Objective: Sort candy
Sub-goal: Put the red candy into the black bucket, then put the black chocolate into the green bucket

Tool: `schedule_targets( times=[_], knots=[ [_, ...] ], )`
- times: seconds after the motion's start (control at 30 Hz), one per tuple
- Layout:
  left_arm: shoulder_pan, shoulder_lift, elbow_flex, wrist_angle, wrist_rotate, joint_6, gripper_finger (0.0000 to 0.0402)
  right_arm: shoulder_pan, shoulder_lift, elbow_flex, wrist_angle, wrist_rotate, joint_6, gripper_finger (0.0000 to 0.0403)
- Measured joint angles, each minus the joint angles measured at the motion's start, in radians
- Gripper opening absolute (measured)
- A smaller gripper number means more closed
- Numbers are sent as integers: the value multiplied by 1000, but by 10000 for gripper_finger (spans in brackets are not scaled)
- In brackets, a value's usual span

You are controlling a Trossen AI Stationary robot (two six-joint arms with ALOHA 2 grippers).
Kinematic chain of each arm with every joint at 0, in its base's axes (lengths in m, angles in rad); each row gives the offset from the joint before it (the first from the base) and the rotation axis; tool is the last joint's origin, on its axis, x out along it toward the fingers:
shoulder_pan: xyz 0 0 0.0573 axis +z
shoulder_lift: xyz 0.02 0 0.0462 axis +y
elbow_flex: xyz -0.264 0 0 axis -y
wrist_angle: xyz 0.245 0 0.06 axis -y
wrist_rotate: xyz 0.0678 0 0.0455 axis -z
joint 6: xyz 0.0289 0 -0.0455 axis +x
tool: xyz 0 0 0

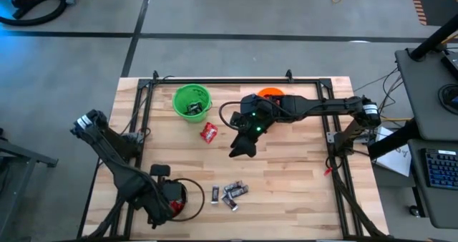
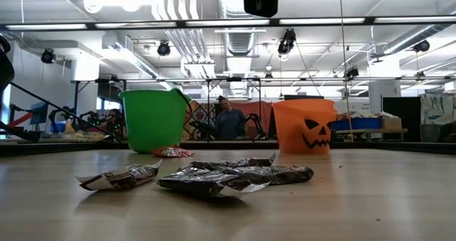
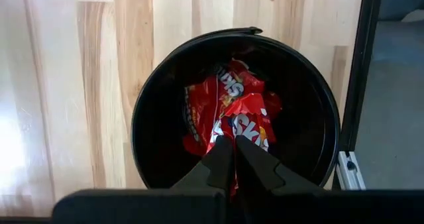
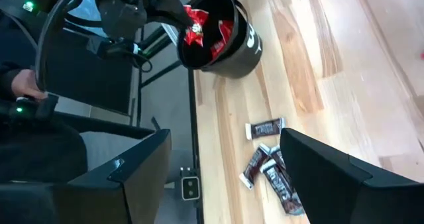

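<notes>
Red squarish candy packets filled the round black bucket, above which the left end effector hung with its fingers pressed together. Beside that bucket, dark wrapped bars lay on the pale wooden surface. Farther off, the right end effector hovered, fingers spread wide and holding nothing.

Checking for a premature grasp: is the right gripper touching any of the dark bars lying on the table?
Apart. In the right wrist view, the right gripper hangs open above the dark bars, with bare table between fingers and candy; the high view agrees.
</notes>
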Motion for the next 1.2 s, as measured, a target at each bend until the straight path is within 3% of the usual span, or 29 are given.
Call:
schedule_targets(
  times=[0.23,0.53,0.77,0.97,1.2],
  knots=[
    [0,23,0,0,50,-2,12,8,0,0,-8,0,-5,279],
    [0,4,21,-10,56,-10,98,35,0,0,-33,13,-27,281],
    [0,-95,78,-27,33,41,127,117,10,-1,-163,265,-195,265],
    [13,-243,79,-33,-183,31,116,207,67,-6,-169,420,-377,250],
    [21,-391,79,52,-601,8,96,246,204,-9,-156,444,-505,244]
  ],
)
